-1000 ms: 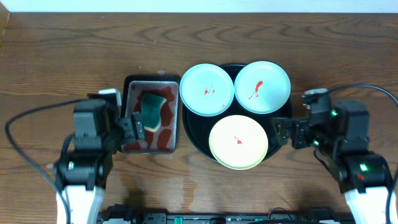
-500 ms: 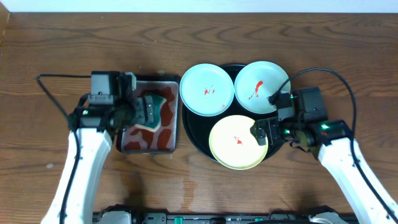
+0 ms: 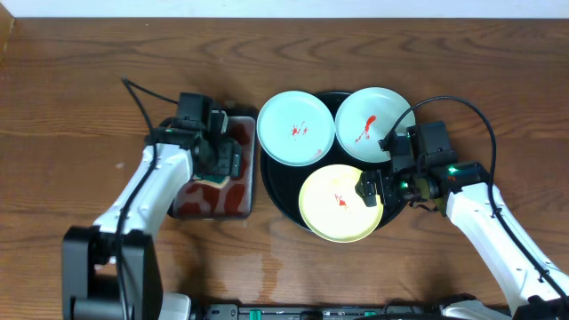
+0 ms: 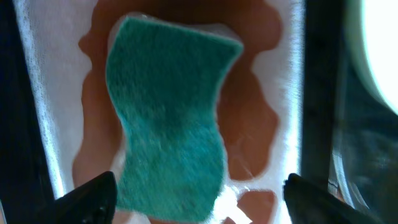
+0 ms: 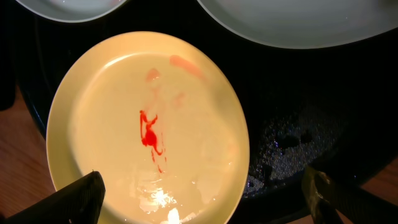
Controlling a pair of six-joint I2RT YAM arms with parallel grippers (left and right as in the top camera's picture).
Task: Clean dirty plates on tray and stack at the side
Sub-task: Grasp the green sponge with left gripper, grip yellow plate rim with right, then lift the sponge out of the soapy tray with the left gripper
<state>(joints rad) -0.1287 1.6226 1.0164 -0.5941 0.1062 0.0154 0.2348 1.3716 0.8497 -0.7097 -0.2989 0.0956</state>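
Observation:
Three plates lie on the black tray (image 3: 269, 182): two mint-blue ones (image 3: 295, 127) (image 3: 374, 124) at the back and a yellow one (image 3: 340, 203) in front, each with red sauce smears. My right gripper (image 3: 369, 188) is open above the yellow plate's right edge. In the right wrist view the gripper (image 5: 208, 199) spans the yellow plate (image 5: 149, 124) and its red smear. My left gripper (image 3: 222, 158) is open over the rectangular dish. In the left wrist view it (image 4: 199, 199) straddles the green sponge (image 4: 168, 118), empty.
The rectangular black-rimmed white dish (image 3: 209, 203) with red liquid stands left of the tray, touching its rim. Brown wood tabletop (image 3: 462, 71) lies all around. Cables trail from both arms. The wall edge runs along the back.
My left gripper has swung right and further back, now over the sponge in the dish. My right gripper has shifted slightly and stays at the yellow plate's right edge. The plates have not moved.

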